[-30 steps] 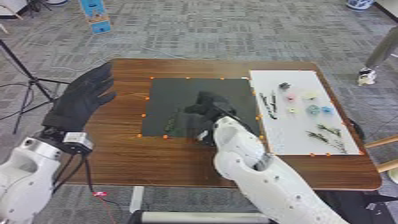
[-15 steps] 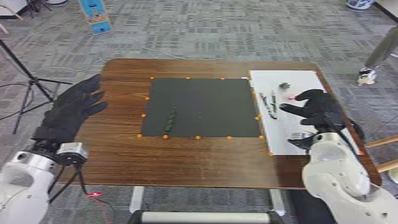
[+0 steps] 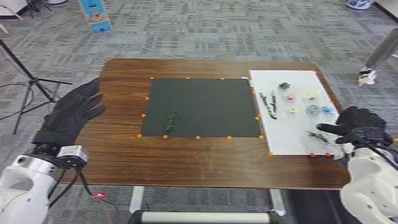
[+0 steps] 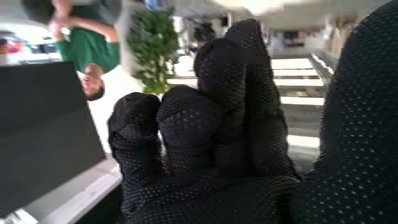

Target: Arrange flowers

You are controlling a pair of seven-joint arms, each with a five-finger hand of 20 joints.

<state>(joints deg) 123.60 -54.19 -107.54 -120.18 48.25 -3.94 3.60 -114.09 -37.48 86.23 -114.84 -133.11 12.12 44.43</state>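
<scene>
My right hand [image 3: 360,122] is at the white board's right edge in the head view, beside the green sprigs [image 3: 322,136], with relaxed fingers. The right wrist view has this hand [image 4: 222,150] with nothing held. My left hand [image 3: 71,112] is off the table's left edge, fingers straight. One thin green stem [image 3: 171,121] lies on the left part of the black mat [image 3: 213,105]. The white board [image 3: 289,145] bears dark stems [image 3: 273,105], a dark bloom [image 3: 284,86], a pink bloom [image 3: 290,96], a pale yellow bloom [image 3: 310,95] and blue blooms [image 3: 313,109].
Small orange markers edge the mat and board. The brown table [image 3: 204,165] extends in front of the mat. A black tripod [image 3: 34,82] stands left of the table, and a person's grey-trousered leg shows at the right.
My right hand has moved from above the black mat, across the white board, to its right edge, uncovering the blooms. My left hand has shifted slightly.
</scene>
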